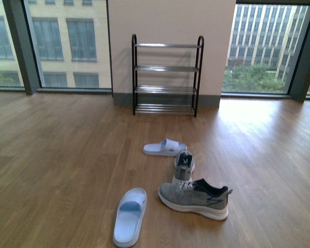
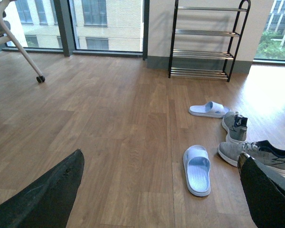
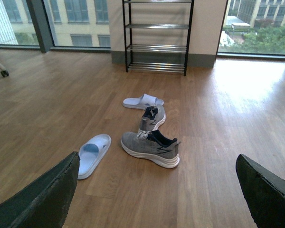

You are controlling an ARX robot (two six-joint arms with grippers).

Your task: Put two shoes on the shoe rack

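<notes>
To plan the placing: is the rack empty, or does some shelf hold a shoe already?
Empty. All four shelves of the rack are bare in every view; the wall shows through between them.

The front camera is looking across the brown wooden floor (image 1: 67, 155) at the far black-framed rack with chrome rods (image 1: 167, 77). Both wrist cameras are facing it too.
</notes>
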